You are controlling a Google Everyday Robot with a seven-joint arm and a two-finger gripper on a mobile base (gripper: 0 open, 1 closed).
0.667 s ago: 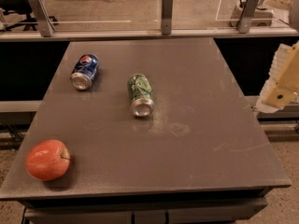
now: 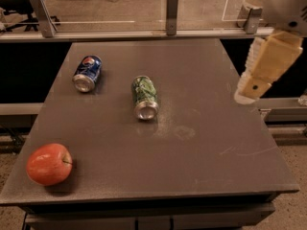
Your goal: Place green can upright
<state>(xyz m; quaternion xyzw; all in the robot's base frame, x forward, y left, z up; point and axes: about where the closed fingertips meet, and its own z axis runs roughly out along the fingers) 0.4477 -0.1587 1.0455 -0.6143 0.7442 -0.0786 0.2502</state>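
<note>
Dark grey and matte, the square tabletop point(image 2: 201, 143) fills most of the frame. Its flat surface carries faint pale scuffs and a smudged patch point(image 2: 182, 131) just right of centre. Along the upper edge of the frame runs a metal rail with upright posts point(image 2: 172, 11), and beyond it lies a pale speckled floor.

The green can point(image 2: 145, 97) lies on its side a little left of the table's centre. It is a smooth aluminium cylinder with a green patterned body and light markings. One round silver end faces the bottom of the frame and the other points toward the rail. It rests on the bare tabletop and touches nothing else.

To the upper left of it, well apart, a blue Pepsi can point(image 2: 87, 73) also lies on its side. Its shiny silver end is turned toward the lower left. A red apple point(image 2: 49, 164), round and glossy with a short dark stem, sits near the table's lower left corner.

At the upper right of the frame the robot arm comes down in blocky beige segments with ribbed pale edges. The gripper point(image 2: 249, 91) is at its lower tip, overlapping the table's right edge in the picture and well apart from the green can. It holds nothing that can be seen, and whether it is open or closed cannot be told.
</note>
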